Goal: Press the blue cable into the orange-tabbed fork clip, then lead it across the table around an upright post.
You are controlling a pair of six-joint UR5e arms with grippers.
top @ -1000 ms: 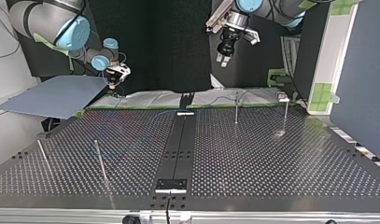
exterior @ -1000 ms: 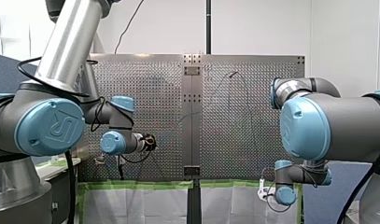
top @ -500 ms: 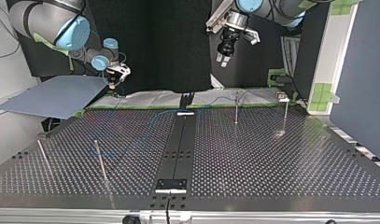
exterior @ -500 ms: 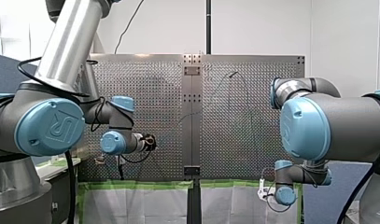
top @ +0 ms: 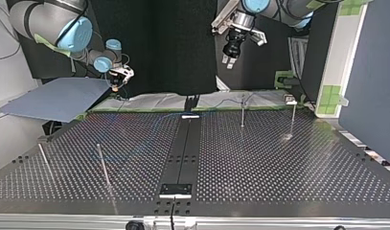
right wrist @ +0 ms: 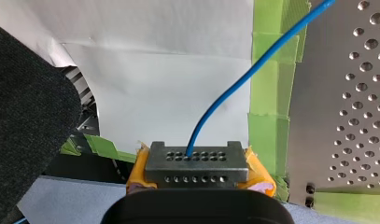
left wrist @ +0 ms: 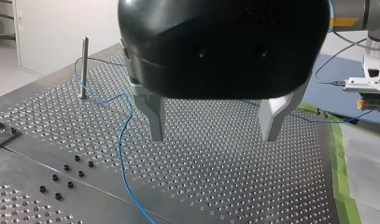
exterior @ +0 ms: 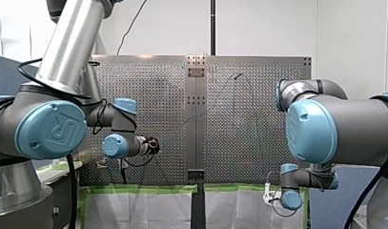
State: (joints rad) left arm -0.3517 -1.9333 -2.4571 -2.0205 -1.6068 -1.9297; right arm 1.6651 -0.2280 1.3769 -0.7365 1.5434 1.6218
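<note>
Both steps look undone: yellow-padded right gripper (right wrist: 197,161) pinches the thin blue cable (right wrist: 271,55); black left gripper (left wrist: 213,138) gapes empty.

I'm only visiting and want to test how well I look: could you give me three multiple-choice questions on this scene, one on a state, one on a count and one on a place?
1. The fingers of my left gripper are:
A open, nothing between them
B shut
C out of view

2. How many upright posts stand on the table in the top view?
A two
B four
C six

3. Where is the blue cable gripped?
A in my left gripper
B in my right gripper
C in a person's hand

Answers:
1 A: the left wrist view shows a wide empty gap between the fingers.
2 B: two posts stand on each half of the table.
3 B: in the right wrist view the cable comes out from between the yellow pads.
</note>
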